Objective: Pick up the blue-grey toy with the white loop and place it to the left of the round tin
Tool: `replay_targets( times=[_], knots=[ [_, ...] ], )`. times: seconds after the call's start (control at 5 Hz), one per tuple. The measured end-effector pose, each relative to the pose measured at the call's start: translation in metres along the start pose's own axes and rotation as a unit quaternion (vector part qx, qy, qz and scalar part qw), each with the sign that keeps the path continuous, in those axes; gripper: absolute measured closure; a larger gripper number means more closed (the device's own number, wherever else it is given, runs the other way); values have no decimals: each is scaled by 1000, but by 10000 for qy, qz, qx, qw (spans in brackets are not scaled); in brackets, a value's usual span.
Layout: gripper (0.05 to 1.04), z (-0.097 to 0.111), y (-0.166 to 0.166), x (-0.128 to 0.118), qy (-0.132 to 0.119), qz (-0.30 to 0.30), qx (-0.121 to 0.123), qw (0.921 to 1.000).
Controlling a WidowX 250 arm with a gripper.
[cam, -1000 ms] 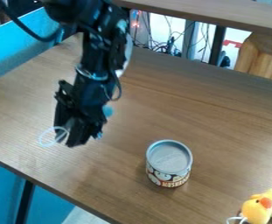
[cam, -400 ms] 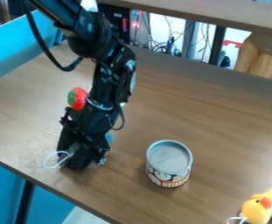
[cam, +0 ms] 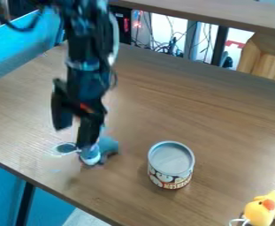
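Observation:
The black gripper hangs over the left part of the table, its two fingers spread apart. A blue-grey soft toy with a white-and-blue end is just below and beside the right finger, near the table's front left edge. A pale loop extends to its left. The right finger overlaps the toy, and I cannot tell whether they touch. A bit of red shows behind the gripper.
A grey-lidded can stands upright right of the toy. The yellow plush duck lies at the lower right corner. The wooden table ends at a slanted front left edge; a raised shelf crosses the back.
The gripper went down, then came back up and opened. The toy and its loop are lower than a second ago, and more of the toy shows. The red item is mostly hidden again.

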State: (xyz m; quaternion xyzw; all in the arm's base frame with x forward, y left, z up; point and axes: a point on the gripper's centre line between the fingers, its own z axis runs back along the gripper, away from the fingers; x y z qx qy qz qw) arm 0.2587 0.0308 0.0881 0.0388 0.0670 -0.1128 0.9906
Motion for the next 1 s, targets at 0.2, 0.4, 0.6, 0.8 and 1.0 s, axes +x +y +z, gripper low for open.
replay_targets(
  times=[0.2,0.4,0.6,0.8,1.0],
  knots=[
    [79,29,9,8,-271,103,-124,9995],
    [82,26,31,35,-52,245,-195,9995],
    [82,19,58,67,-28,279,-69,9996],
    [82,15,86,83,-32,178,118,9998],
    [82,20,94,85,-30,-129,236,9996]
  ],
)
